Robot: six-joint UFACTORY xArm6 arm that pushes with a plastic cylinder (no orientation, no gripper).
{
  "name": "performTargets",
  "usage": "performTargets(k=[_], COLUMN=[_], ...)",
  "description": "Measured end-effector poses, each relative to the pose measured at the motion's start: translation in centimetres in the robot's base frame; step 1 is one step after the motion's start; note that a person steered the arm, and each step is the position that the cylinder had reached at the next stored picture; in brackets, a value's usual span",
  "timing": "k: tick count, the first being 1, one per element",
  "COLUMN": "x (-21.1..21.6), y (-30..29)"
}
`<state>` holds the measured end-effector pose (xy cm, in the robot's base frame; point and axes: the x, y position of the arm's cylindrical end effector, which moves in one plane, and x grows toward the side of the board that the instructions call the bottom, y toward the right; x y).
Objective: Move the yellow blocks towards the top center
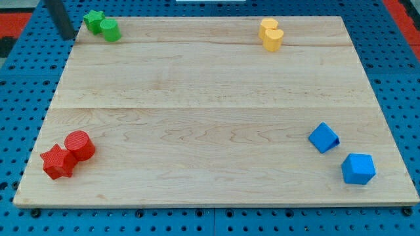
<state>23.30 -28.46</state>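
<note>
While my tip (68,36) sat beside the green blocks (102,25) | tool state: cannot tell, bare rod; risk: crossing to the yellow blocks (270,34) could scatter them or shove them off the desk (210,118).

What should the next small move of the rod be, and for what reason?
Probably carry my tip across the view's top to the right side of the yellow blocks. They sit right of top centre, while my tip stands at the top-left corner, left of the green blocks, so pushing leftward needs that position.
</note>
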Motion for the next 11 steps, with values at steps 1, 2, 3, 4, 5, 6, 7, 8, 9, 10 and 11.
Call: performTargets(k=[1, 2, 3, 4, 5, 6, 7, 8, 9, 10, 11], x=[-2.8, -3.4, -2.4, -0.9, 1.1, 8.5, 12.1, 13.4, 10.9, 6.2, 1.7], y=[2.6, 3.8, 3.8, -1.1, -2.0, 2.6, 16.4, 31.5, 45.4, 48.9, 43.3])
